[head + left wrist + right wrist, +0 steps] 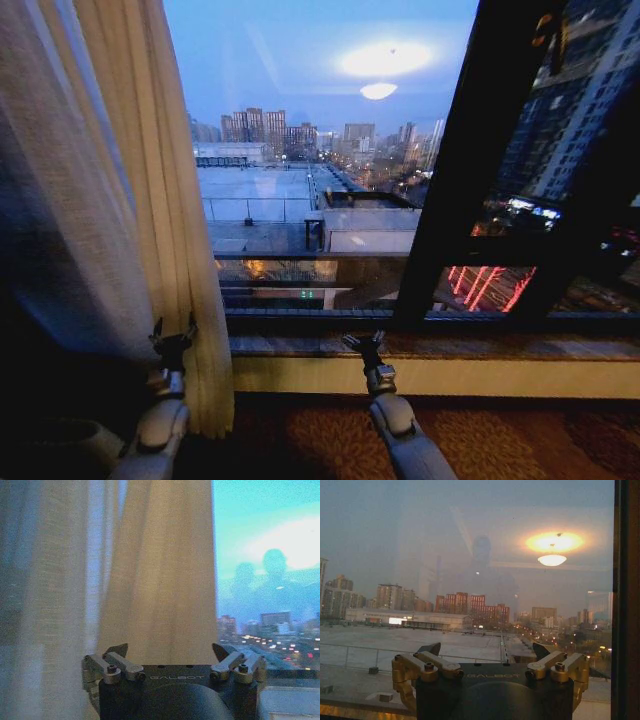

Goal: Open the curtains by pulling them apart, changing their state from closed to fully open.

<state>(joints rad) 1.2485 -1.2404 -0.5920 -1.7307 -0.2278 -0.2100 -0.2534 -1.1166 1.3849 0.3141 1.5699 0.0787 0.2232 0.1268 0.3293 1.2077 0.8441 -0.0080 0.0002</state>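
the curtains (150,200) hung bunched to the left of the window (320,150), a sheer cream panel with soft vertical pleats and, outboard of it, a paler gauzy layer. much of the glass stood bare, city rooftops and a reflected ceiling lamp (378,90) showing through it. no right-hand panel could be made out past the dark frame post (470,160).

left gripper (172,335) was raised low at the gathered fabric, fingers spread wide, holding nothing; the pleated edge hung just ahead of the fingertips, in the left wrist view directly beyond and centred between them (160,580). whether cloth touched a fingertip, could not tell.

right gripper (362,343) was up near the window sill (450,345), well to the right of the left fingers, also spread wide and empty, bare glass beyond its fingers in the right wrist view (487,652).

judgement: the left side looked largely drawn back. to do the step well, gather several pleats between the fingers rather than a single fold, since thin sheer weave would likely slip or stretch; close firmly, then draw sideways level with the rail, not downward, so the tall panel slides instead of dragging at its hem.

texture: fabric matte, fine-woven, light passing through; sill dull stone; carpet (480,440) patterned.
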